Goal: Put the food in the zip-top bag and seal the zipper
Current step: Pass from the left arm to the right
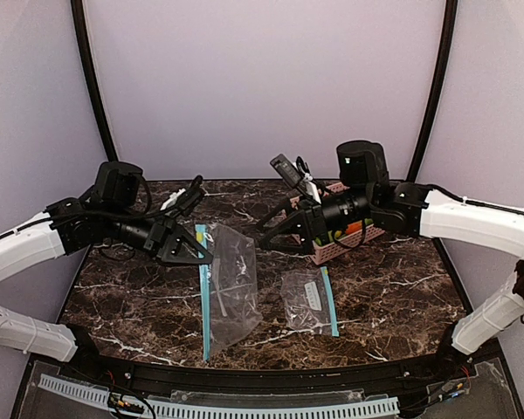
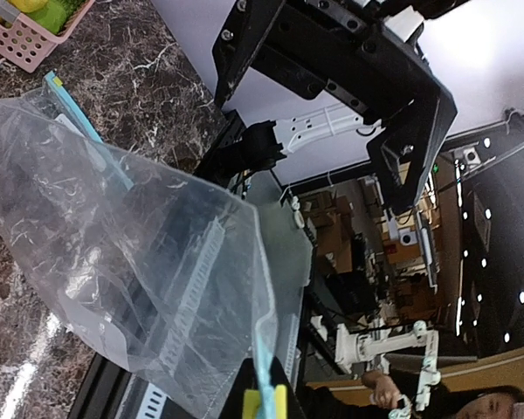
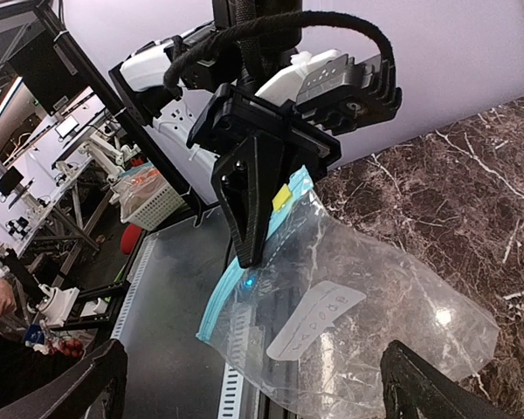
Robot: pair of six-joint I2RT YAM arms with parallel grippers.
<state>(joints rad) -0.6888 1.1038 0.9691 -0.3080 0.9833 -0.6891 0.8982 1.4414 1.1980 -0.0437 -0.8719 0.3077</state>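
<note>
Black fingertips [image 2: 279, 403] of the left gripper [image 1: 199, 253] are sitting closest to the lens in the left wrist view. They are pressed together and pinching the blue zipper strip of the large zip-top bag [image 1: 233, 284]. Crumpled clear plastic is hanging off that pinch and spreading out over the dark marble table [image 1: 402, 297]. From the top view the lower end is looking like it's resting on the table, with the zipper strip running down its left side.

Right gripper [image 1: 269, 234] is hovering just beside the bag's upper right side and pointing at it. Its jaws are spread wide and holding nothing; can't tell for sure whether it's brushing the plastic. In the right wrist view its two fingers are showing at the bottom corners, with the bag and the clamping left gripper straight ahead.

Toy food [image 1: 354, 229] is sitting in the pink basket [image 1: 330, 253] toward the back right of the table, partly under the right arm and right of the held bag. Orange and green pieces are showing from above, yellow and green ones in the left wrist view.

Smaller second zip bag [image 1: 307, 301] is lying flat near the front of the table, right of the held bag and apart from it, with its blue zipper on the right edge.
</note>
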